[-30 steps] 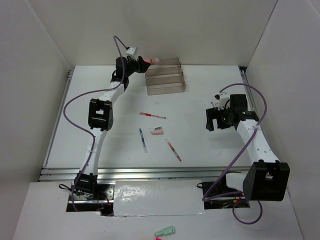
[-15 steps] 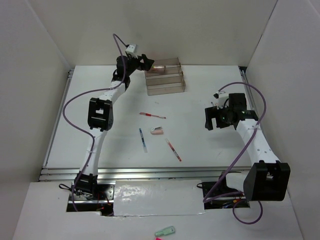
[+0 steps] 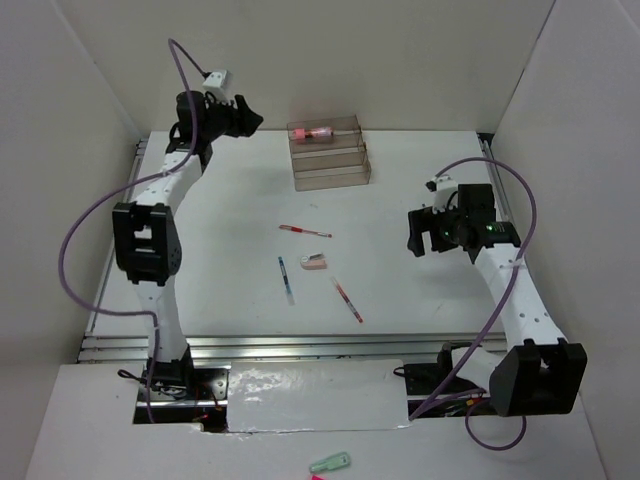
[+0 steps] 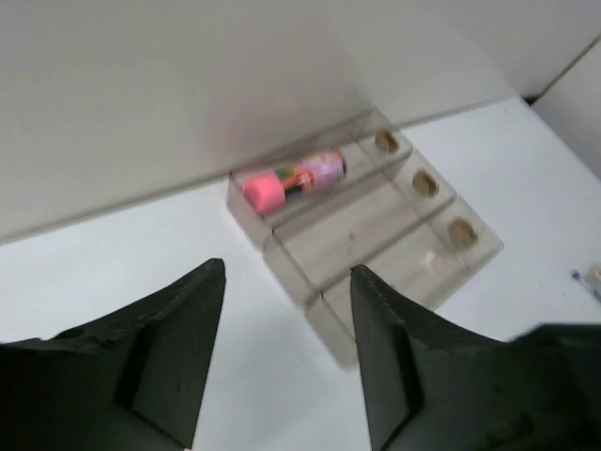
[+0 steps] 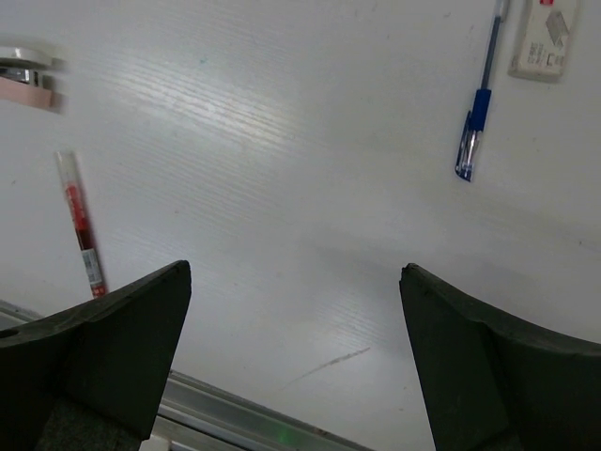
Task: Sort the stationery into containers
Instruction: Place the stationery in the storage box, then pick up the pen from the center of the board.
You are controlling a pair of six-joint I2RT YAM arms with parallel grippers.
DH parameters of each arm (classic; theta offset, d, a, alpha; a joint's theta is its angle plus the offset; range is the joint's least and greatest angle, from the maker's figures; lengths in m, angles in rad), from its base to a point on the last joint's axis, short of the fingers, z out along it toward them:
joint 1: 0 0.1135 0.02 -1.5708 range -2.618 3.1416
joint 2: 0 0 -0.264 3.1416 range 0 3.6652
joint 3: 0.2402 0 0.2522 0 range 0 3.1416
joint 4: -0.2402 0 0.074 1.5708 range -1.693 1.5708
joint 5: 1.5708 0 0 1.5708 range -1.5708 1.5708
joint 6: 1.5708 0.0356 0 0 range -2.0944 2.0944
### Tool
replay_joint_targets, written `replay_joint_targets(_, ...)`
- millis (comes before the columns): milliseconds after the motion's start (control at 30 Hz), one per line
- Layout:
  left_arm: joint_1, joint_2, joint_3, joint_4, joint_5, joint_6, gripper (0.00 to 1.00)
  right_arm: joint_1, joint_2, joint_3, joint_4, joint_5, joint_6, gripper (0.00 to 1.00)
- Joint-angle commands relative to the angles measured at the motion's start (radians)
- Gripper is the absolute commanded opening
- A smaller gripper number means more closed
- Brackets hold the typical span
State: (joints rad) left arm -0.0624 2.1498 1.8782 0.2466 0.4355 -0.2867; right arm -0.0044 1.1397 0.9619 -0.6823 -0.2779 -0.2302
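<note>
The clear smoky organiser [image 3: 330, 160] stands at the back of the table and also shows in the left wrist view [image 4: 385, 235]. A pink-capped tube with a colourful label [image 3: 315, 131] lies in its rearmost compartment [image 4: 293, 177]. My left gripper [image 3: 242, 118] is open and empty, raised to the left of the organiser [image 4: 287, 271]. On the table lie a red pen [image 3: 305, 231], a blue pen [image 3: 287, 279], a pink-and-white stapler [image 3: 313, 263] and a second red pen [image 3: 347, 299]. My right gripper [image 3: 418, 240] is open and empty to the right of them [image 5: 296, 272]. Its wrist view shows a red pen [image 5: 80, 230], another blue pen [image 5: 477, 108] and an eraser [image 5: 545, 38].
A pale green clip [image 3: 330, 462] lies off the table on the near shelf. White walls close in the back and both sides. An aluminium rail [image 5: 244, 413] runs along the table edge. The pink-and-white stapler sits at the right wrist view's left edge.
My left gripper let go of the pink-capped tube into the rearmost compartment, then swung left and away from the organiser. The right arm shifted only slightly.
</note>
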Motion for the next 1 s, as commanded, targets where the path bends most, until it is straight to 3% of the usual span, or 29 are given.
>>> replay_joint_targets(0,-0.002,-0.241,-0.16,-0.22,0.066,0.148,0.69,0.046,-0.032,0.064,-0.039,-0.032,0.009,0.95)
replay_joint_targets(67,0.006,-0.338,-0.306,-0.323,0.066,0.214,0.79,0.084,-0.024,0.063,-0.046,-0.026,0.015,0.93)
replay_joint_targets(100,0.01,-0.431,-0.351,-0.348,0.062,0.24,0.98,0.102,-0.021,0.057,-0.042,-0.008,0.02,0.92)
replay_joint_targets(133,0.01,-0.476,-0.425,-0.407,0.051,0.262,0.99,0.148,-0.011,0.045,-0.04,0.043,0.029,0.91)
replay_joint_targets(233,0.01,-0.619,-0.532,-0.545,0.002,0.389,0.99,0.204,0.023,0.021,-0.028,0.136,0.055,0.82)
replay_joint_targets(400,-0.005,-0.806,-0.686,-0.632,-0.118,0.397,0.99,0.23,0.096,0.02,0.003,0.229,0.075,0.66)
replay_joint_targets(567,0.006,-0.97,-0.87,-0.586,-0.051,0.376,0.98,0.311,0.169,0.054,0.0,0.169,0.098,0.53)
replay_joint_targets(700,-0.048,-1.031,-0.962,-0.547,-0.055,0.403,0.89,0.432,0.244,0.077,0.004,0.169,0.135,0.53)
replay_joint_targets(967,-0.068,-1.002,-0.968,-0.577,-0.099,0.426,0.89,0.641,0.36,0.11,-0.011,0.14,0.157,0.53)
